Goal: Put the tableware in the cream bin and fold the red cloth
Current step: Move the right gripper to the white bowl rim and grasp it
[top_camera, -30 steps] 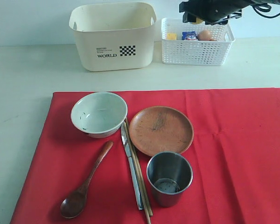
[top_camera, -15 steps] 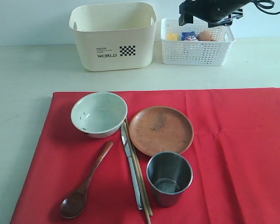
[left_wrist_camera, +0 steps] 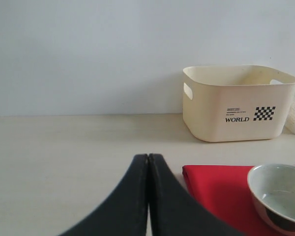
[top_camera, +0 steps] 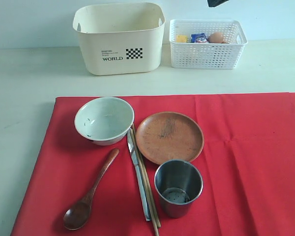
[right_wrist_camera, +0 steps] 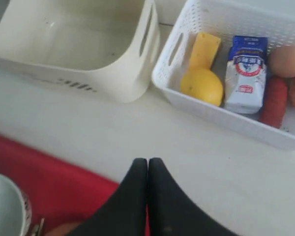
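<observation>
The red cloth (top_camera: 246, 157) lies flat on the table. On it sit the pale bowl (top_camera: 104, 120), brown plate (top_camera: 169, 137), steel cup (top_camera: 178, 188), wooden spoon (top_camera: 88, 195), knife (top_camera: 138, 179) and chopsticks (top_camera: 148, 189). The cream bin (top_camera: 120, 37) stands empty at the back. My left gripper (left_wrist_camera: 148, 158) is shut with nothing in it, high over the table left of the cloth (left_wrist_camera: 216, 189), the bowl (left_wrist_camera: 278, 194) to its right. My right gripper (right_wrist_camera: 148, 162) is shut and empty, high above the bare strip between the cloth (right_wrist_camera: 49, 182) and the bin (right_wrist_camera: 83, 44).
A white lattice basket (top_camera: 207, 54) beside the bin holds toy foods: cheese, a milk carton (right_wrist_camera: 246, 73), an egg and a sausage. A pale wall runs behind the table. Only a dark scrap of the right arm (top_camera: 216, 2) shows at the exterior view's top edge.
The right arm has risen from above the lattice basket and almost left the exterior view at the top. The tableware and cloth have not moved.
</observation>
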Controlling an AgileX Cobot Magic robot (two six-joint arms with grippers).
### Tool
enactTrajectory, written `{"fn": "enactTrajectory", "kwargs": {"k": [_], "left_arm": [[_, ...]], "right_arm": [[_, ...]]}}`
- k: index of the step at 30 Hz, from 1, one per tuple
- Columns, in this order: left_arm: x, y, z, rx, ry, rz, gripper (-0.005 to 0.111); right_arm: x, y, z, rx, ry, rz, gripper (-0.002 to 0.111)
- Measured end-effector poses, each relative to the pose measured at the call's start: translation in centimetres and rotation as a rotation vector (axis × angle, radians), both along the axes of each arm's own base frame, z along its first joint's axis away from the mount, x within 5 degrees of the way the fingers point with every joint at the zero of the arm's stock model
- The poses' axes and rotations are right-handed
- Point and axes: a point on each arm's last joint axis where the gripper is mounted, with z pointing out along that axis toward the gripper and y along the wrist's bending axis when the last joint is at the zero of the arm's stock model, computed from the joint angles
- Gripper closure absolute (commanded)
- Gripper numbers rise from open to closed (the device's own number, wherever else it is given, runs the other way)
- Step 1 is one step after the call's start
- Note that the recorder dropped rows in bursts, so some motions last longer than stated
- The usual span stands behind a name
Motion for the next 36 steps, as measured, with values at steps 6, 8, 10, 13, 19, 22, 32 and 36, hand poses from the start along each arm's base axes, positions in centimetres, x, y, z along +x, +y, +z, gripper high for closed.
{"fn": "enactTrajectory", "kwargs": {"k": [6,8,10,13,19,22,32,36], "left_arm": [[0.0,0.0,0.0,0.0,0.0,0.0,0.106],[0.0,0.0,0.0,0.0,0.0,0.0,0.106],[0.0,0.0,0.0,0.0,0.0,0.0,0.106],[0.0,0.0,0.0,0.0,0.0,0.0,0.106],[0.0,0.0,0.0,0.0,0.0,0.0,0.106],[0.0,0.0,0.0,0.0,0.0,0.0,0.106],[0.0,0.0,0.0,0.0,0.0,0.0,0.106],[0.0,0.0,0.0,0.0,0.0,0.0,0.106]], "right_arm": [[-3.2,5.0,-1.0,-0.028,0.05,0.157,0.108],[-4.2,6.9,-2.1,-0.041,0.083,0.212,0.108],[-4.9,8.5,-3.2,-0.057,0.109,0.263,0.108],[-5.8,10.8,-4.3,-0.07,0.134,0.324,0.108],[-6.8,14.5,-6.4,-0.076,0.123,0.392,0.104],[-7.0,16.1,-7.9,-0.087,0.121,0.413,0.09],[-6.3,18.7,-12.9,-0.189,0.067,0.402,0.046],[-5.8,18.5,-14.3,-0.254,0.055,0.419,0.046]]}}
